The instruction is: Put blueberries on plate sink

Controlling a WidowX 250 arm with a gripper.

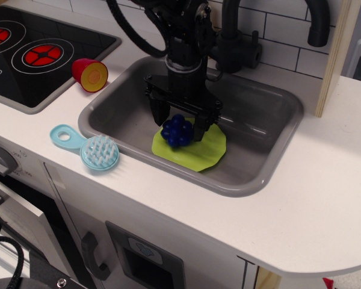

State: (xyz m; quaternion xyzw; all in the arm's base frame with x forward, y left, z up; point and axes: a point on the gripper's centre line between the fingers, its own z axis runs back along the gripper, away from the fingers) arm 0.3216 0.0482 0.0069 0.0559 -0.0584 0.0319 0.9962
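Note:
The blueberries (177, 130), a deep blue glossy cluster, sit on the left part of the lime-green plate (203, 147). The plate lies flat on the floor of the grey sink (260, 128). My gripper (178, 122) hangs straight down over the berries. Its black fingers (200, 125) stand spread on either side of the cluster, with a small gap showing at each side. The gripper is open. The arm hides the far edge of the plate.
A light-blue round brush (96, 150) lies on the white counter left of the sink. A red and yellow toy piece (89, 74) sits beside the black stovetop (30, 54). The dark faucet (237, 42) stands behind the sink. A wooden post (334, 54) rises at right.

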